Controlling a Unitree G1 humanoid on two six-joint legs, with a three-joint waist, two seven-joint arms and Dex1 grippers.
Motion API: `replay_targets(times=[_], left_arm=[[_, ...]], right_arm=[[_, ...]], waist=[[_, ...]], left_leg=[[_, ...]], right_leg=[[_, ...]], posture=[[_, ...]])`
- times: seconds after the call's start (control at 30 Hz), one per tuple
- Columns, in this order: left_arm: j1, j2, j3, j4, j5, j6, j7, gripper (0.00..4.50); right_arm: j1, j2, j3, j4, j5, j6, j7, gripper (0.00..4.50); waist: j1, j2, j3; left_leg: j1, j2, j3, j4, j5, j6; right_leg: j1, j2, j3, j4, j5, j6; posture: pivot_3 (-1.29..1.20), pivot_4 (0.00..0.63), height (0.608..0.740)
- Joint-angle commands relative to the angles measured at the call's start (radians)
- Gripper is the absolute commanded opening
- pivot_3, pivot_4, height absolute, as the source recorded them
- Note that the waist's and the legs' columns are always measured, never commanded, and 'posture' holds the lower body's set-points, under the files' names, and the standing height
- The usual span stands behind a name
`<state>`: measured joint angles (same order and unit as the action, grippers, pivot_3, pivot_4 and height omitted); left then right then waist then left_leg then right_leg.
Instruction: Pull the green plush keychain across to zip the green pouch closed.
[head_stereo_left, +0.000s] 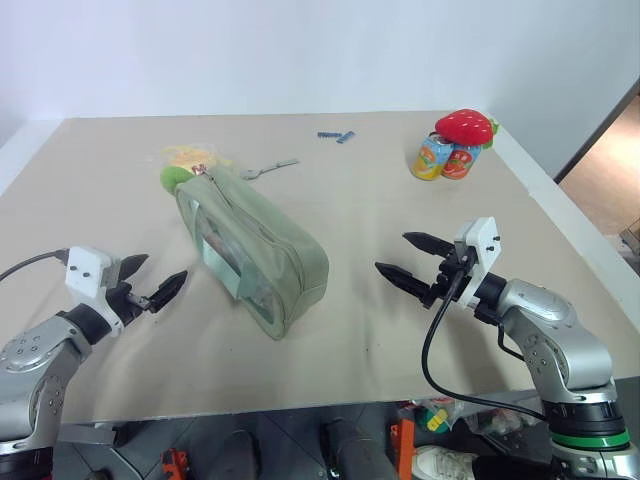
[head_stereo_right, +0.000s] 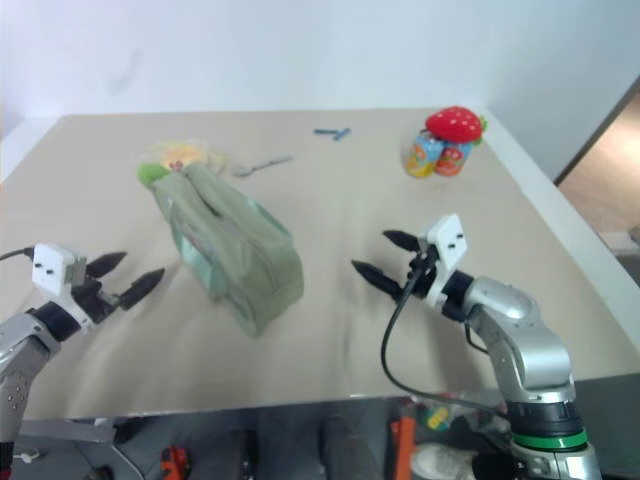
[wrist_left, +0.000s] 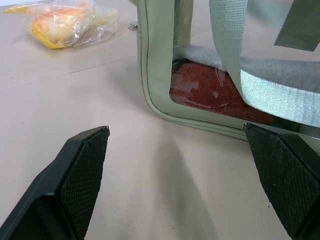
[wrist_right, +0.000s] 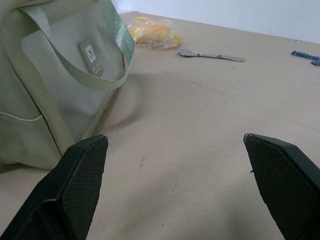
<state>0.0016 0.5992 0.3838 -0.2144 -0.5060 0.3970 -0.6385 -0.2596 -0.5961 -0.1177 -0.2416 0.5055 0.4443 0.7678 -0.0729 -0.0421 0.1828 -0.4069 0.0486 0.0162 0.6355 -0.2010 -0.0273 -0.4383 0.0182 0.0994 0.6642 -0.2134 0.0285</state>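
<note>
Waiting to start: zipping not begun, both grippers wide and empty.
Left gripper (head_stereo_left: 150, 283) at 9 o'clock, right gripper (head_stereo_left: 408, 258) at 3 o'clock of the pale sage-green fabric pouch (head_stereo_left: 262, 252); small lime-green fuzzy keychain ball (head_stereo_left: 173, 177) untouched at its 11 o'clock end.

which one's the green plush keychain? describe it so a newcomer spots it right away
Find the green pouch lying near the middle of the table. At its far end sits the green plush keychain, a small fuzzy lime ball. The yellow crinkly packet next to it is shiny plastic, and the strawberry plush is red, far across the table.

Strawberry plush (head_stereo_left: 465, 126) atop cans (head_stereo_left: 445, 158); spoon (head_stereo_left: 268, 168) near yellow packet (wrist_right: 152, 31).
</note>
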Motion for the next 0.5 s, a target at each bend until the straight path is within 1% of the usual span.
replay_targets(times=[0.03,0.13,0.37,0.5], left_arm=[[0.003,0.013,0.005,-0.047,-0.041,0.013,-0.033,4.45],[0.014,0.025,-0.001,-0.075,-0.097,0.034,-0.1,4.45],[0.005,0.053,0.002,-0.07,-0.117,0.037,-0.158,4.45],[0.01,0.089,0.034,-0.079,-0.143,0.022,-0.216,4.45]], right_arm=[[-0.005,-0.009,-0.009,-0.011,-0.009,-0.037,0.017,4.5],[-0.014,-0.005,-0.007,0.009,-0.021,-0.059,0.026,4.5],[-0.022,-0.005,-0.008,0.014,-0.024,-0.058,0.034,4.5],[-0.024,-0.01,-0.013,0.008,-0.017,-0.044,0.038,4.5]], waist=[[0.0,0.0,0.0],[0.0,0.0,0.0],[-0.001,0.0,0.0],[-0.001,0.0,0.0]], left_leg=[[0.0,0.0,0.0,0.0,0.0,0.0],[0.0,0.0,0.0,0.0,0.0,0.0],[0.0,0.0,0.0,0.0,0.0,0.0],[0.0,0.0,0.0,0.0,0.0,0.0]], right_leg=[[0.0,0.0,0.0,0.0,0.0,0.0],[0.0,0.0,0.0,0.0,0.0,0.0],[0.0,0.0,0.0,0.0,0.0,0.0],[0.0,0.0,0.0,0.0,0.0,0.0]], posture=[[0.0,0.15,0.74],[0.0,0.15,0.74],[0.0,0.15,0.74],[0.0,0.15,0.74]])
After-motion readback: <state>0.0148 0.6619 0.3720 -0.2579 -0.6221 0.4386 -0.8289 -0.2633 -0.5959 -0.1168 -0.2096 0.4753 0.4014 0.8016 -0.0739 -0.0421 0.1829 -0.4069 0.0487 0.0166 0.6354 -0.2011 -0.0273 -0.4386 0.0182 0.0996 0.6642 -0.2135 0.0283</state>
